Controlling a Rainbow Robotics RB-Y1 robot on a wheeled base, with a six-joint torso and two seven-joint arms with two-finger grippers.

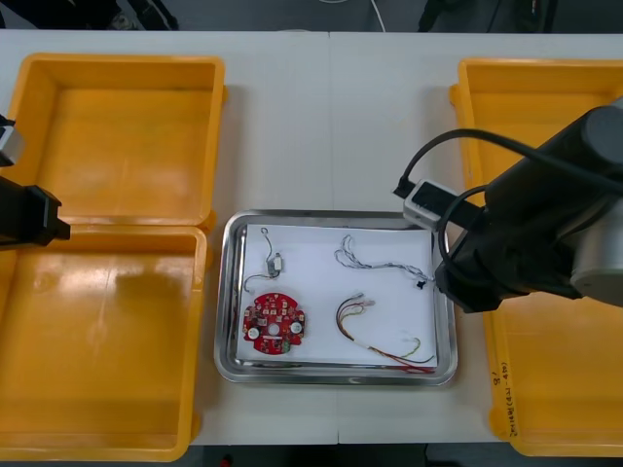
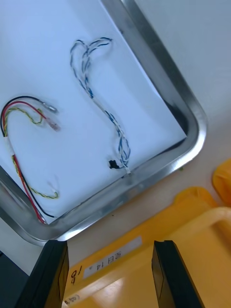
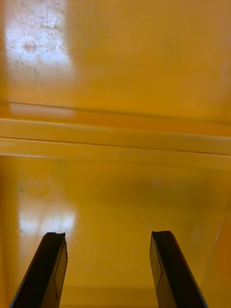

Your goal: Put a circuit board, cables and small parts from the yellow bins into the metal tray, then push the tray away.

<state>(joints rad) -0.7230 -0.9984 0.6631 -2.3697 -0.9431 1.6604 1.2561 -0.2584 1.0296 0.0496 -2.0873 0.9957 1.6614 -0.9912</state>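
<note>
Front view: tray loaded at mid-desk, both arms empty.

The circuit board (image 1: 274, 327) lies near left in the metal tray (image 1: 336, 375), the blue and white cable (image 1: 375, 261) far right and the red and yellow cable (image 1: 375, 336) near right, kept apart, probably to avoid tangling. The right end effector (image 2: 110, 245) hangs wide open, holding nothing, over the near right bin (image 2: 192, 250) just beside the tray, likely placed for the push. The left end effector (image 3: 108, 236), equally open and empty, hovers over the left bins (image 1: 117, 292). A white label (image 2: 113, 257) on the right bin's rim is partly readable.
</note>
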